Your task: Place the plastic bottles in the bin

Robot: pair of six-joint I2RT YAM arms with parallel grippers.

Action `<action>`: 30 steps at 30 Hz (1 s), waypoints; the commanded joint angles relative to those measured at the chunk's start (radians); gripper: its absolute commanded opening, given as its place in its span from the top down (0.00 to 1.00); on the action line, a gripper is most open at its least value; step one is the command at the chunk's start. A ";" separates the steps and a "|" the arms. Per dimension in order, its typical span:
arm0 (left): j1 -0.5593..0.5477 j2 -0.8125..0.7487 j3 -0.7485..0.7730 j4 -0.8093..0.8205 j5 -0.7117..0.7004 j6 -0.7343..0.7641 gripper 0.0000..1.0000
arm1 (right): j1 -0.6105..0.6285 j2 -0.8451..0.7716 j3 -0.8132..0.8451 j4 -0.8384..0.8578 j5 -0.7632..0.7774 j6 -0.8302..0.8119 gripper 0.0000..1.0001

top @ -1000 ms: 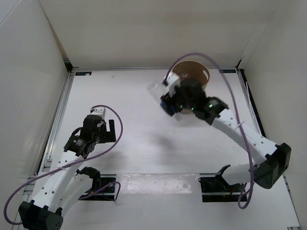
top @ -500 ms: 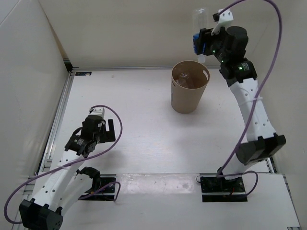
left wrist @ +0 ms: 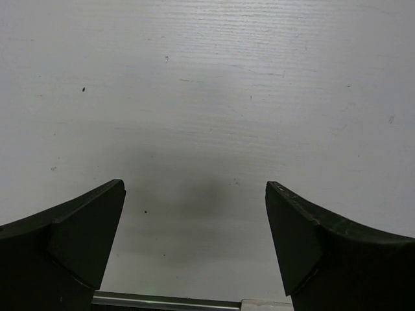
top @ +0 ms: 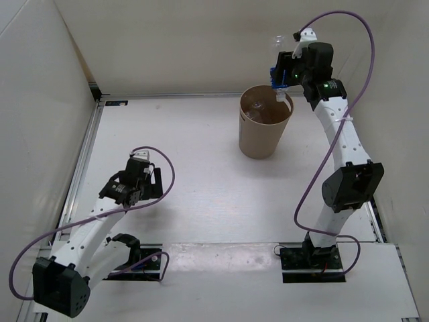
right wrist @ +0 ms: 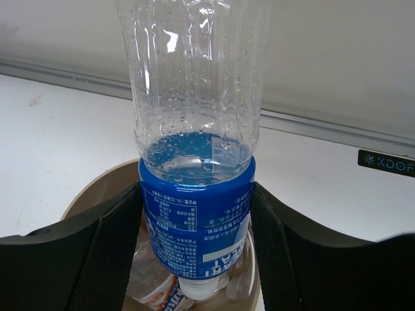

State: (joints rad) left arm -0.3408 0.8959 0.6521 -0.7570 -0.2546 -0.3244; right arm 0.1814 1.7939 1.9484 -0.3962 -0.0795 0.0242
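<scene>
My right gripper (top: 281, 72) is shut on the clear blue-labelled bottle (top: 278, 57) and holds it cap down over the far rim of the tan bin (top: 265, 131). In the right wrist view the bottle (right wrist: 194, 214) sits between my fingers (right wrist: 97, 259) with its cap pointing into the bin (right wrist: 97, 188). Other bottles lie inside the bin (right wrist: 152, 291), one with an orange-printed label; they also show in the top view (top: 258, 111). My left gripper (top: 142, 176) is open and empty over bare table at the near left; its fingers (left wrist: 71, 240) stand wide apart.
White walls enclose the table on the left, back and right. A metal rail (top: 84, 168) runs along the table's left edge. Purple cables loop from both arms (top: 365, 40).
My right arm has raised the blue-labelled bottle and brought it over the bin's rim. My left gripper has lowered slightly.
</scene>
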 commanded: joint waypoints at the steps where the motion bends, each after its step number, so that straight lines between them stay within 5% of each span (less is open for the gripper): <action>1: -0.003 0.035 0.050 -0.002 -0.015 -0.013 0.00 | -0.026 -0.060 0.004 0.007 -0.098 0.026 0.37; 9: -0.001 0.097 0.095 -0.059 0.015 -0.024 0.00 | -0.049 -0.085 0.006 0.016 -0.138 0.000 0.10; 25: -0.004 0.028 0.044 -0.004 0.018 -0.012 0.00 | -0.034 -0.119 0.034 -0.076 -0.051 0.005 0.10; 30: -0.001 -0.002 0.012 0.044 0.018 0.004 0.00 | -0.027 -0.206 -0.165 -0.130 -0.036 -0.050 0.10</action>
State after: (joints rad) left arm -0.3424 0.9253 0.6823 -0.7635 -0.2462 -0.3328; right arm 0.1471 1.6691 1.8698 -0.4797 -0.1333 0.0166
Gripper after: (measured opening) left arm 0.998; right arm 0.899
